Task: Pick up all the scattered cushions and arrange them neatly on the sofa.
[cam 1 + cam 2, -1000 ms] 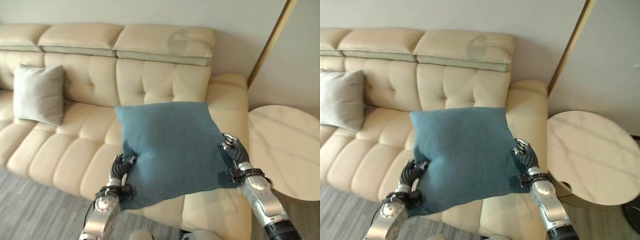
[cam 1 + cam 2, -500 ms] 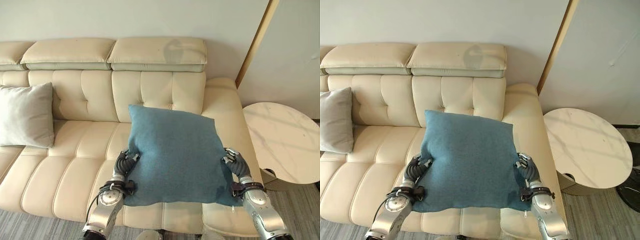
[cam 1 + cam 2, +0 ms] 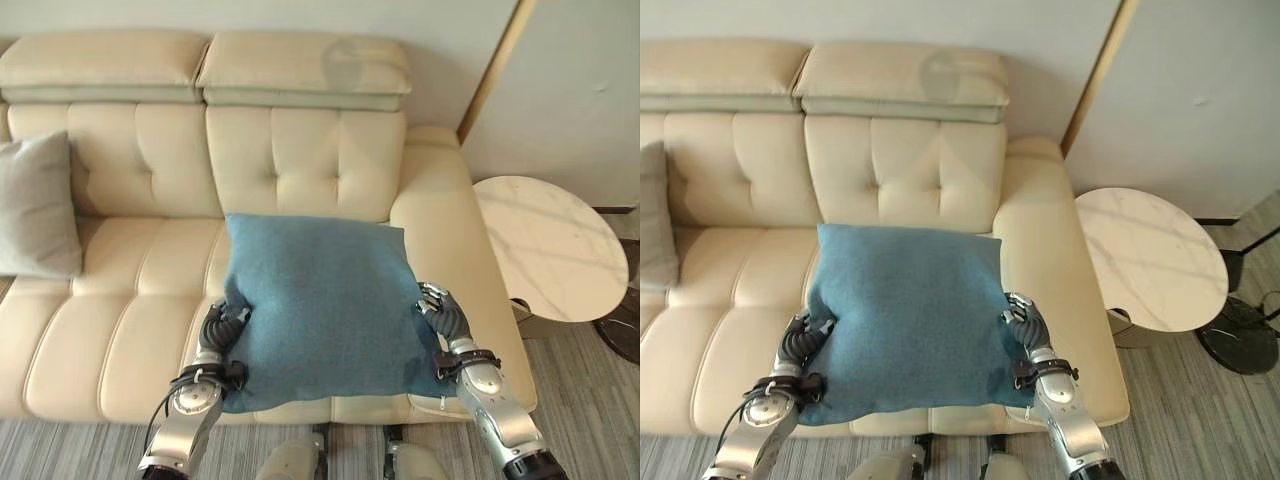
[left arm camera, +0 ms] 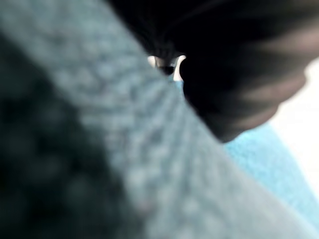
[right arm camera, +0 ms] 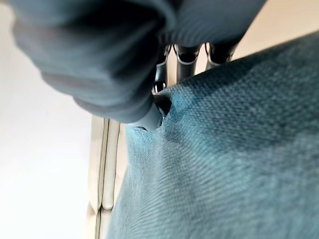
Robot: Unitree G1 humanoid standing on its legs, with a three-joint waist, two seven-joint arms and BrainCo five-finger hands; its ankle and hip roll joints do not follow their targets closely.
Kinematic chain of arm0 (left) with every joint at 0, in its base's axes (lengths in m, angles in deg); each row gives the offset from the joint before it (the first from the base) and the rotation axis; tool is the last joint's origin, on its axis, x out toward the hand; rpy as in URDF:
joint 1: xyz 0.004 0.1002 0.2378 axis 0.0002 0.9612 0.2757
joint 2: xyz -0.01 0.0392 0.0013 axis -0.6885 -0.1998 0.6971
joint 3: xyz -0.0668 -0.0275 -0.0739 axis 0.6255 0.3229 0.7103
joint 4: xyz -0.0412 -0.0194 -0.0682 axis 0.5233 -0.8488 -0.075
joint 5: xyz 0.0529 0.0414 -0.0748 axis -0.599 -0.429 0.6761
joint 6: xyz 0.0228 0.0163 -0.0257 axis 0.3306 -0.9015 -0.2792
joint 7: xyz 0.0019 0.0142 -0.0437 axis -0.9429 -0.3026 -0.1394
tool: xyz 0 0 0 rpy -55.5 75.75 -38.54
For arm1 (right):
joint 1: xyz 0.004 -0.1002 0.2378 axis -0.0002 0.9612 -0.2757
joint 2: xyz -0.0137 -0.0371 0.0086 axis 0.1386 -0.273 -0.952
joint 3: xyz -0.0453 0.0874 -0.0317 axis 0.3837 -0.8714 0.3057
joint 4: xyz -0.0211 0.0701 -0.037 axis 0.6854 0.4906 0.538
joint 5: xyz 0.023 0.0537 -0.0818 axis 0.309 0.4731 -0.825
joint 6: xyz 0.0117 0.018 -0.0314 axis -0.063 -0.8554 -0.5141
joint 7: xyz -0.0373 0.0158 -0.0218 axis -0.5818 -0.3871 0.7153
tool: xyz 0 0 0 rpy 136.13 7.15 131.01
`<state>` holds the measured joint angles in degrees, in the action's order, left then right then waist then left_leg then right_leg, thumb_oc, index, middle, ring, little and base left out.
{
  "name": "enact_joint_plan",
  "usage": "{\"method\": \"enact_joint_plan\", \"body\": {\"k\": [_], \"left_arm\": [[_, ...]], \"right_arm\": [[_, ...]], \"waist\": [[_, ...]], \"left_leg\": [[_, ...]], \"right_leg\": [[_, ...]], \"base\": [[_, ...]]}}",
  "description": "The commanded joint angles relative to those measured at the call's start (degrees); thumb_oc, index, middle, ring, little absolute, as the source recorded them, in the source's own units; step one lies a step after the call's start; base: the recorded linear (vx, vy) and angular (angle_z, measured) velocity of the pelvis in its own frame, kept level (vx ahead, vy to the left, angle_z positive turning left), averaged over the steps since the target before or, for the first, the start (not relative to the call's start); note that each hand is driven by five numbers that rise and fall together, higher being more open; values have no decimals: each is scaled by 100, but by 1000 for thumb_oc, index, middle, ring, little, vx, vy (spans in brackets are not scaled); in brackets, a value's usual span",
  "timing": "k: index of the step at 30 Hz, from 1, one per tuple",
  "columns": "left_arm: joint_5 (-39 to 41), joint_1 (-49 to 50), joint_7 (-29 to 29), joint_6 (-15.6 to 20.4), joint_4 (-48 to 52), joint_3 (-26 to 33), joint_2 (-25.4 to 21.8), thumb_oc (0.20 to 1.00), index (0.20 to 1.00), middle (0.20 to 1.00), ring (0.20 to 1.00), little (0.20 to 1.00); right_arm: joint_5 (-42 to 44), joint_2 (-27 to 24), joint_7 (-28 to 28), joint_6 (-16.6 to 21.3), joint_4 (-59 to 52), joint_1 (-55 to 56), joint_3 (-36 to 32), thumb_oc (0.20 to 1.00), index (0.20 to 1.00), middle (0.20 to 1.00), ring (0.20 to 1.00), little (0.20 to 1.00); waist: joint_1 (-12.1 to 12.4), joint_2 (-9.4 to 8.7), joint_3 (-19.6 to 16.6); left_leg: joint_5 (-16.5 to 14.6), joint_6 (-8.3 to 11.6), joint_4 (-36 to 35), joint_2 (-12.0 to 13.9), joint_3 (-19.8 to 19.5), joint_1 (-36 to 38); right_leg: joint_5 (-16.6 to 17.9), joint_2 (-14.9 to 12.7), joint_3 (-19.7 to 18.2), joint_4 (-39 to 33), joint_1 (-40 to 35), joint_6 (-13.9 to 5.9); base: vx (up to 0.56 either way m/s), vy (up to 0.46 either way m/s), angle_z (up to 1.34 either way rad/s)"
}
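Half a second ago the blue cushion (image 3: 318, 305) was higher, in front of the backrest; now it is lower, held over the right seat of the sofa (image 3: 300, 160). The left hand (image 3: 222, 330) and right hand (image 3: 443, 315) have their fingers curled on its two side edges. I judge that releasing comes next.

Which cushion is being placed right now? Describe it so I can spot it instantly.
Find the cream sofa and go to its end nearest the round marble side table. The blue cushion is held above that seat, pinched at each side by a robot hand. The other cushion is grey and leans upright.
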<state>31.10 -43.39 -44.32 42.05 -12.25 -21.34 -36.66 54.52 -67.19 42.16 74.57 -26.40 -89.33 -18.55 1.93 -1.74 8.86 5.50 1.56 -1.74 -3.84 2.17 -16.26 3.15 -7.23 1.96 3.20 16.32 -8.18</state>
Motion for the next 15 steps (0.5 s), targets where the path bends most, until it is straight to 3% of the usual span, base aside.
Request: {"method": "enact_joint_plan", "body": {"k": [1,5,7,9,12,14,15], "left_arm": [[-157,-951,-328,787,263,-233,15,200,200,200,200,200],[-362,-2360,-984,830,-373,-629,-20,200,200,200,200,200],[-540,-4042,-1507,790,-1230,-1063,-217,200,200,200,200,200],[-602,-4637,-1676,757,-1579,-1161,-317,200,200,200,200,200],[-775,-6160,-2079,591,-2507,-1520,-663,200,200,200,200,200],[-846,-7346,-2343,453,-3269,-1746,-867,200,200,200,200,200],[-761,-7695,-2338,424,-3534,-1840,-883,542,542,542,542,542]], "right_arm": [[-208,268,324,736,-270,-1047,214,200,200,200,200,200],[-516,408,985,739,209,-2376,514,200,200,200,200,200],[-783,289,1594,760,841,-3879,626,200,200,200,200,200],[-812,240,1771,764,1066,-4314,570,200,200,200,200,200],[-887,80,2280,743,1594,-5426,531,200,200,200,200,200],[-1068,-323,2728,662,2108,-6399,588,200,200,200,200,200],[-1017,-452,2795,662,2296,-6716,656,398,398,398,398,398]], "waist": [[55,-32,-311],[40,57,-231],[47,80,-88],[46,75,-33],[57,94,134],[61,138,265],[66,151,303]], "left_leg": [[-540,-17,306,49,-6,-57],[-432,35,297,27,-56,-496],[-308,112,355,37,-106,-903],[-257,128,365,26,-123,-1037],[-161,199,375,63,-188,-1364],[-15,263,329,75,-260,-1723],[36,280,314,77,-290,-1846]], "right_leg": [[327,217,241,-389,179,-164],[409,232,238,-387,655,-175],[449,213,253,-345,1031,-182],[478,200,252,-339,1154,-196],[475,186,271,-295,1463,-220],[501,171,248,-246,1847,-237],[517,160,252,-235,1969,-239]], "base": [[-15,-2,16],[-77,22,3],[-128,7,-2],[-64,-12,3],[-65,-17,13],[-84,-26,1],[-74,-26,7]]}}
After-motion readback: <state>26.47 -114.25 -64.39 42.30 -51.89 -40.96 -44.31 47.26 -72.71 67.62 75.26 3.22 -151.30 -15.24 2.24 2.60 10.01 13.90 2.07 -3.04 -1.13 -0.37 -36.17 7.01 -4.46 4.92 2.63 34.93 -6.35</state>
